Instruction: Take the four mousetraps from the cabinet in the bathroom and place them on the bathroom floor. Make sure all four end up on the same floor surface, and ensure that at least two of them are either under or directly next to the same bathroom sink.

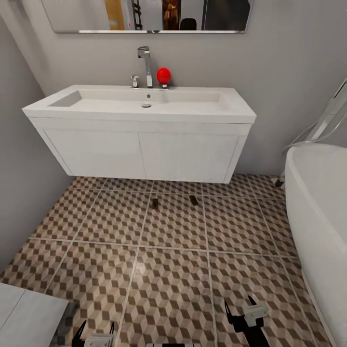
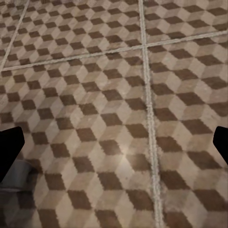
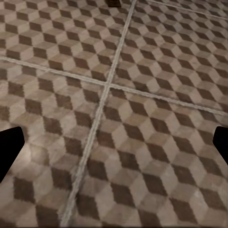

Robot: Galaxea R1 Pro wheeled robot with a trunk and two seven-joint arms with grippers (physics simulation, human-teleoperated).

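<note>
Brown, beige and white cube tiles cover the bathroom floor (image 1: 168, 270), and grey walls stand behind it. On the back wall hangs the big white bathroom sink (image 1: 140, 108) on its two white doors, with a tall shiny tap (image 1: 144, 65) and a red ball-shaped thing (image 1: 163, 75) beside the tap. On the right is a white bathtub (image 1: 320, 217). A mirror (image 1: 147, 15) hangs above the sink. Down low, the left gripper (image 1: 96, 333) and the right gripper (image 1: 243, 312) hang over the tiles with fingers spread wide and nothing in them. Two little mousetraps lie on the floor just in front of the sink: one mousetrap (image 1: 154, 203) and, near it, another mousetrap (image 1: 193, 199).
</note>
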